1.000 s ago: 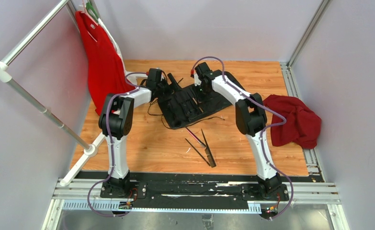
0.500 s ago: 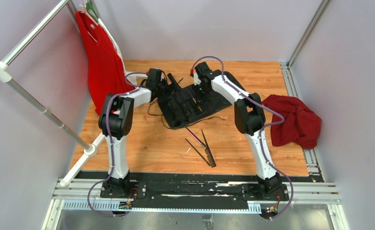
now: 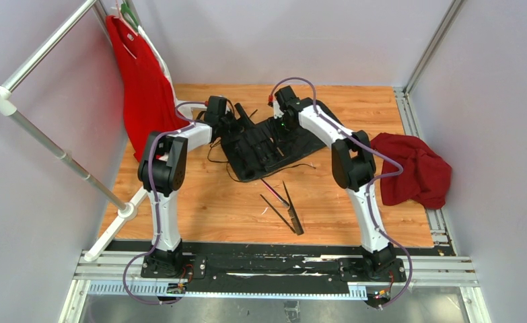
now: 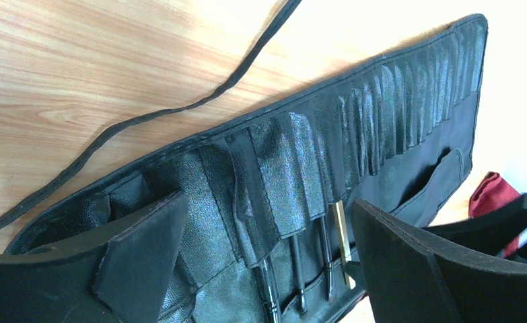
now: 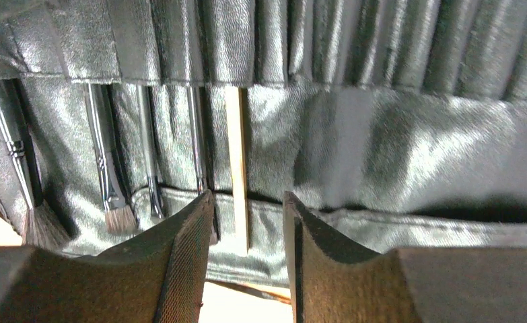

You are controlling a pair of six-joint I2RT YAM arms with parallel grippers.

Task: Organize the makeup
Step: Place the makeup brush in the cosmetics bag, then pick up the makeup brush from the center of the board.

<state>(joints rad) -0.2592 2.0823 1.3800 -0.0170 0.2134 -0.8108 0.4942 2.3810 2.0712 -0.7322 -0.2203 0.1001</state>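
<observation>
— Where is the right gripper (image 5: 247, 222)?
— Its jaws are partly apart, straddling a tan brush (image 5: 236, 155) slotted in the black roll (image 5: 395, 148), and I see no pinch. Black brushes (image 5: 102, 155) sit beside it.
— Left?
— My left gripper (image 4: 267, 205) gapes wide over the roll, empty.
— Beyond?
— Loose brushes (image 3: 284, 205) lie on the wooden table (image 3: 200, 202), a dark red cloth (image 3: 415, 171) is to the right, a red garment (image 3: 143, 87) hangs at left, and the walls are pale.

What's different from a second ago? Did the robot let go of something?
The right gripper opened its fingers but didn't let go of anything. The tan brush sits tucked in a slot of the roll. The left gripper, the loose brushes and the red cloth stayed put.
</observation>
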